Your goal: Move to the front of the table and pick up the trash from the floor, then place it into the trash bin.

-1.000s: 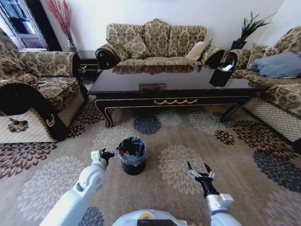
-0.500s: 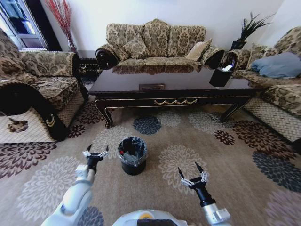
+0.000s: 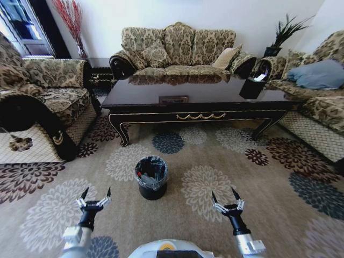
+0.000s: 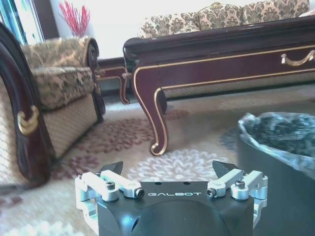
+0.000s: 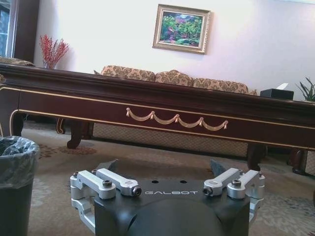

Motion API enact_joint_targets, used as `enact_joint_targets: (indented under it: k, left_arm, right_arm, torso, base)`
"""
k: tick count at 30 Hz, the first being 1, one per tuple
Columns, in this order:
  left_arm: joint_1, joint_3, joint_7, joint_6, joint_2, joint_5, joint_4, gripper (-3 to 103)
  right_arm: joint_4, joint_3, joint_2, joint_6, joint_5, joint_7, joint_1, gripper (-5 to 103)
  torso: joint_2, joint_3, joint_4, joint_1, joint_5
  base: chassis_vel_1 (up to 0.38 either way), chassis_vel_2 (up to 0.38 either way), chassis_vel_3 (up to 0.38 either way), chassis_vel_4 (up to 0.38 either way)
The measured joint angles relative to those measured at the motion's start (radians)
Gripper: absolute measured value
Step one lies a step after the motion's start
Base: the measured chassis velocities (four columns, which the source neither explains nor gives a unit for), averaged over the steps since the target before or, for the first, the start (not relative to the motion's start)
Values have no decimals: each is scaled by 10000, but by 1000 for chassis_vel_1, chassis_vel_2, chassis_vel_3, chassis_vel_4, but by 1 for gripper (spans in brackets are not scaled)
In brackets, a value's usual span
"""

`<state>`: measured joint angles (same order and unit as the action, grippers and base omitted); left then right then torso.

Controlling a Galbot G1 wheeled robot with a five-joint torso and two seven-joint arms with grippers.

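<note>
Small round black bag-lined trash bin (image 3: pixel 152 177) stands on the floral beige carpet (image 3: pixel 252 177), at 2 o'clock from the left gripper (image 3: pixel 94 199), at 10 o'clock from the right gripper (image 3: pixel 228 201). Both spread wide, empty. Left nearer. Something red-white lies inside the bin; no litter visible on the carpet.

Trash bin (image 3: pixel 151 177) before the table (image 3: pixel 199 102), seemingly litter inside.
</note>
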<state>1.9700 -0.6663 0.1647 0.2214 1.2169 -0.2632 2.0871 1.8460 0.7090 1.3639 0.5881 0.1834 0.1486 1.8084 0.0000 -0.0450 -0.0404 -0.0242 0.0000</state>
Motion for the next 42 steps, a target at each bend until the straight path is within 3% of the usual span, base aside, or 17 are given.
enact_joint_targets:
  k: [2,5,12,42]
  left_arm:
    - [86,108,-32,174,-6,-126,-35,100]
    - [410,504,-182,922,-221,-190,-80,100]
    - [774,617,-521,1644,-258,76,-13,100]
    - [808,620,-501,1777,-278,180,37,100]
  right_arm:
    - [-3,23,-12,7,30,0,-25,100]
    - [68,58,-41,12,153,72,-95,100]
    - [263,95,-12,66,203,225,-140,100]
    - [325,151,38,130,139,265,-84,100]
  torso:
    - [-1,0,0,0,2]
    - [0,-1,-1,0,2]
    - [0,-1,0,0,1]
    - [0,-1,1,0,0]
  base:
    - [0,0,0,0]
    - [0,0,0,0]
    - [0,0,0,0]
    - [0,0,0,0]
